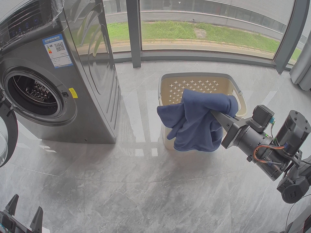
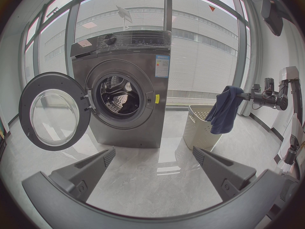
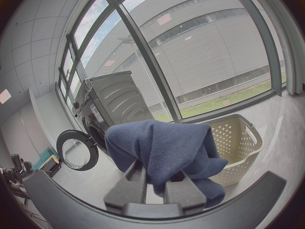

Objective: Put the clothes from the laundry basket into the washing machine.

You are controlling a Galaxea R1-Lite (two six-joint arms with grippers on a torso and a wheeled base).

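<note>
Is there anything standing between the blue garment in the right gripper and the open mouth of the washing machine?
Nothing visible does. The blue garment hangs from the right gripper over the laundry basket; the floor between it and the washing machine is bare, and the door is swung aside, leaving the drum opening free.

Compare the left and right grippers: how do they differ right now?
The left gripper is open and empty; the right gripper is shut on the blue garment. The left gripper is held well above the floor, facing the washing machine; the right gripper is raised beside the laundry basket. Both are dark two-finger grippers.
</note>
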